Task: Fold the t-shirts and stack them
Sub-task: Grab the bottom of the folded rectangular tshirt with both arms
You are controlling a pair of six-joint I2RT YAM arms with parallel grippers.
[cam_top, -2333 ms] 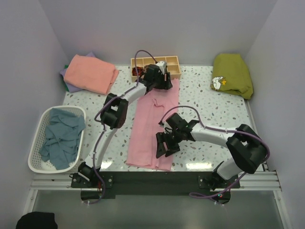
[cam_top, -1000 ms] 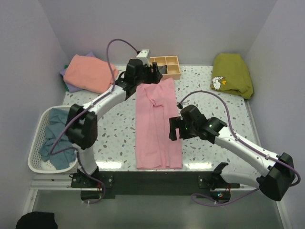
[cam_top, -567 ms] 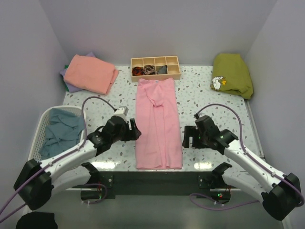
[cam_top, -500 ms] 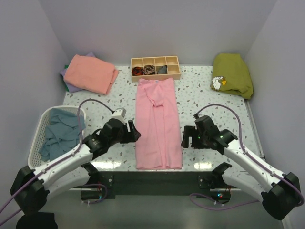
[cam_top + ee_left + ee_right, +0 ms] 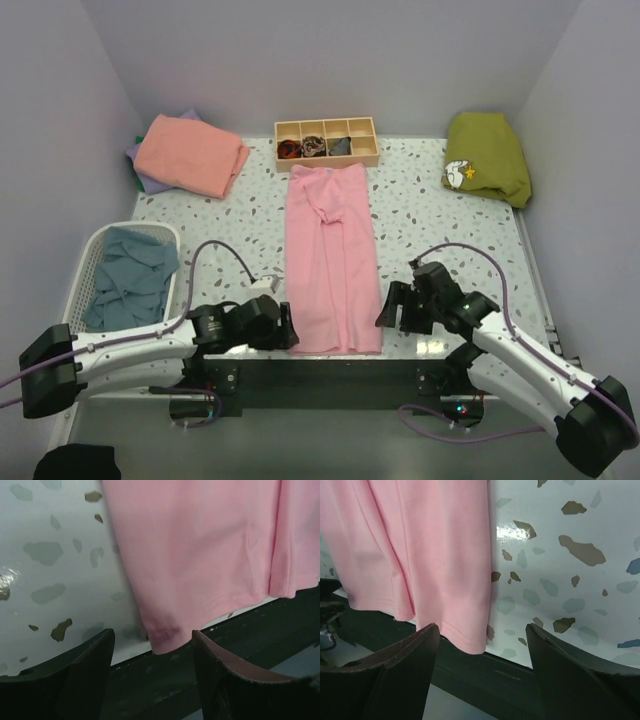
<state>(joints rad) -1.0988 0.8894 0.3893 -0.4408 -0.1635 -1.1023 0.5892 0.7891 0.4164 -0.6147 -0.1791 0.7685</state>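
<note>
1. The light pink t-shirt (image 5: 332, 262) lies as a long narrow strip down the table's middle, 12 to 6 o'clock, with its hem at the near edge.
2. The left gripper (image 5: 152, 667) straddles the hem's 7 o'clock corner with jaws wide, gripping nothing. The right gripper (image 5: 482, 665) does likewise at 5 o'clock (cloth between the fingers, unpinched).
3. Speckled table (image 5: 440, 230) flanks the strip on both sides.
4. Outward: salmon t-shirt (image 5: 190, 155) at 10, teal t-shirts (image 5: 125, 280) in a white basket (image 5: 130, 228) at 8, wooden tray (image 5: 326, 122) at 12, olive garment (image 5: 487, 155) at 2.
</note>
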